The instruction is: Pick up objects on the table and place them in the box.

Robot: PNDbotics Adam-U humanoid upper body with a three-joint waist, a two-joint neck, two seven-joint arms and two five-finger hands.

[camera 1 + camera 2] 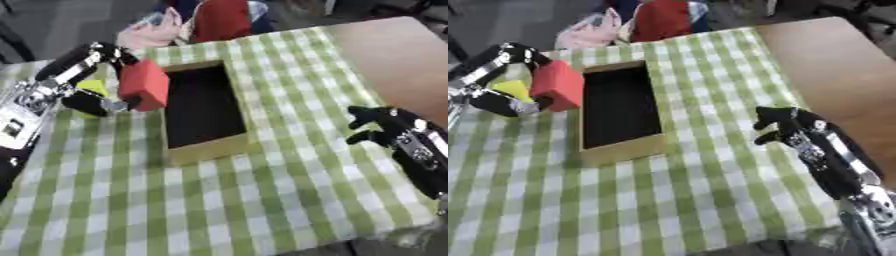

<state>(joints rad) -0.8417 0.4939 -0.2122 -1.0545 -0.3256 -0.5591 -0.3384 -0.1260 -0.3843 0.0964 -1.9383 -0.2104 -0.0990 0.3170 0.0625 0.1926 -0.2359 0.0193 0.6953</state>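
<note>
My left hand (87,85) holds a red block (146,85) between its fingers and thumb, lifted just left of the box's left wall. The box (210,150) is a shallow wooden tray with a dark inside, lying lengthwise at the table's middle. A yellow-green object (91,88) lies on the cloth behind the left hand, partly hidden by it. My right hand (785,125) hovers over the cloth to the right of the box, fingers open and holding nothing.
The table wears a green-and-white checked cloth (219,205); bare brown tabletop (402,55) shows at the far right. Pink and red cloth items (210,20) lie beyond the far edge.
</note>
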